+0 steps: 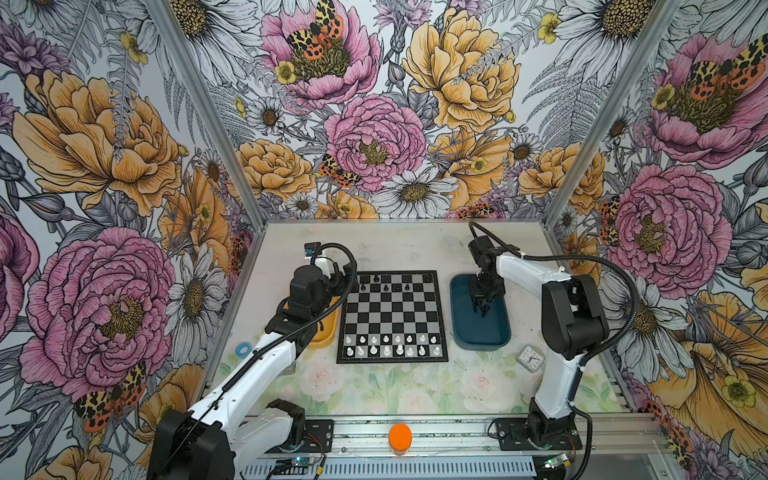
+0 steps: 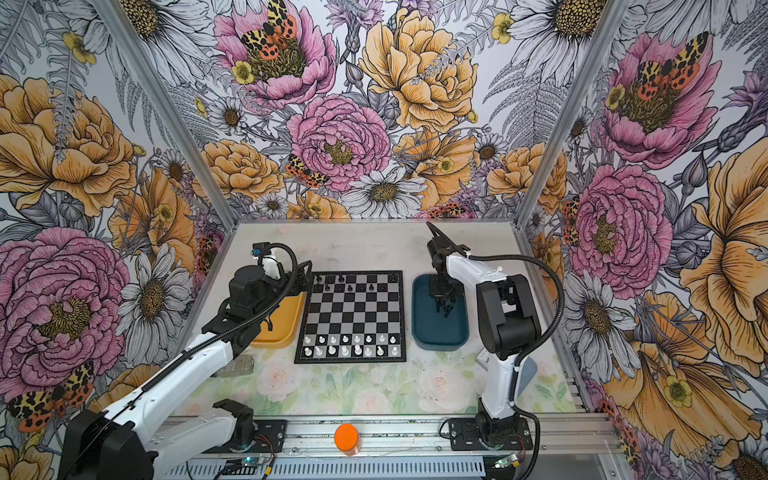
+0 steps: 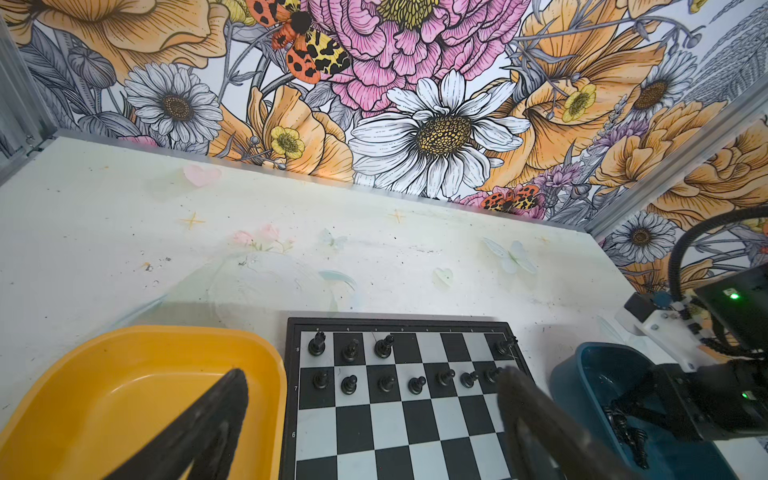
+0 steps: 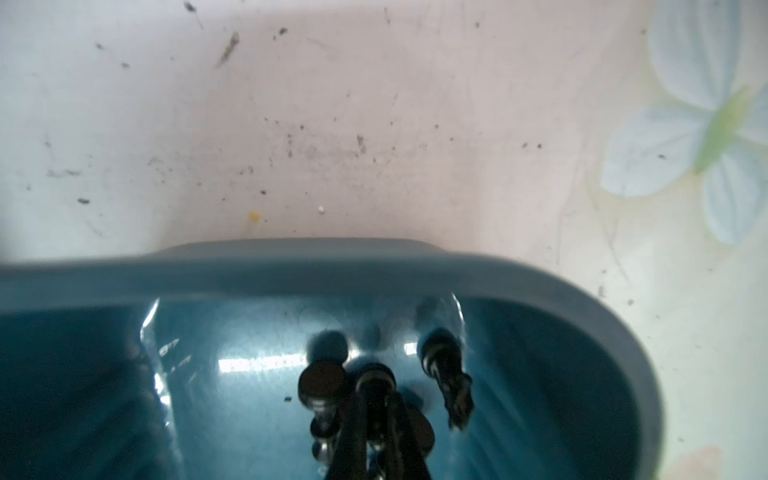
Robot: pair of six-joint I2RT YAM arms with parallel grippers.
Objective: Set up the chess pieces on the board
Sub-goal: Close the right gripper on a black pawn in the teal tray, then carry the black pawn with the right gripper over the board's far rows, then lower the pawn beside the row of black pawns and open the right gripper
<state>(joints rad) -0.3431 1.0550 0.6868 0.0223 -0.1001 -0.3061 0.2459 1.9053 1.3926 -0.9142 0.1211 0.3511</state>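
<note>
Top views: the square black-and-silver chequered board (image 1: pixel 392 322) lies on the desk (image 1: pixel 415 249) between a yellow plastic tray (image 1: pixel 326 336) and a dark blue plastic tray (image 2: pixel 440 332). Small black plastic chess pieces (image 1: pixel 386 287) stand on its two far rows.

Left wrist view: the left gripper (image 3: pixel 372 374) jaws stand wide apart over the board's far corner.

Right wrist view: the right gripper (image 4: pixel 374 390) jaws are closed on a single black chessman (image 4: pixel 374 376) inside the blue tray.

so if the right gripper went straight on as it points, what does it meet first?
The right gripper points down into the dark blue tray, shut on what looks like a black piece. First contact is probably the tray floor right beneath; depth unclear.
</note>
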